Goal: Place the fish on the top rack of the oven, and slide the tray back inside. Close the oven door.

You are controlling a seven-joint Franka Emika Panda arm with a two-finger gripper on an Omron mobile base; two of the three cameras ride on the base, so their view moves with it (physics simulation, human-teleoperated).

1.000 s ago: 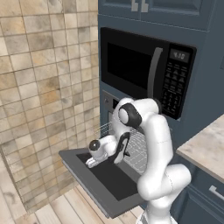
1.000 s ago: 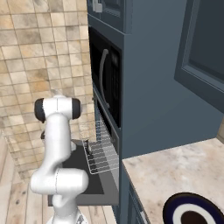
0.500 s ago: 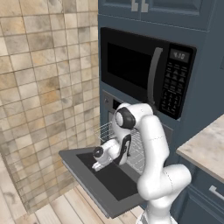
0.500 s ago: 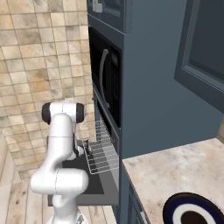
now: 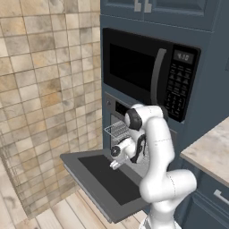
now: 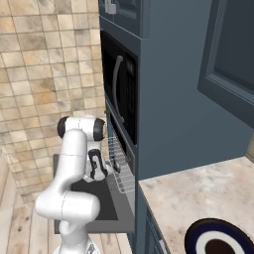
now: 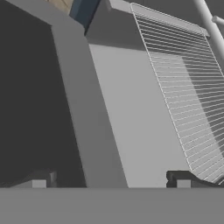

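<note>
You are working with the white arm folded low in front of the dark grey oven door (image 5: 105, 179), which is lying open and flat, and the two-finger gripper (image 5: 117, 162) is hanging just above the door's inner face, near the cavity mouth. In the hand view the two dark finger tips (image 7: 186, 178) are standing well apart with nothing between them, so the tool is spread wide and carrying nothing. You are seeing the fish as a small dark shape beside the gripper, lying on the wire oven rack (image 5: 117, 130) that is drawn out over the door. The fish is already on the rack; sliding the rack in now is the right step. The risk, as I judge it, is contact — the elbow and wrist are crowding the rack's front edge, and a careless lift could snag the thin wires or knock the rack askew on its runners. The left base view is giving you the door's full outline and the gripper's height over it; the right base view is showing the wire oven rack (image 6: 120, 168) side-on, sticking out from the cavity beneath the black microwave (image 6: 119, 99). The hand view is adding the rack's wire grid (image 7: 183, 100), slanting over the oven cavity's pale floor.
</note>
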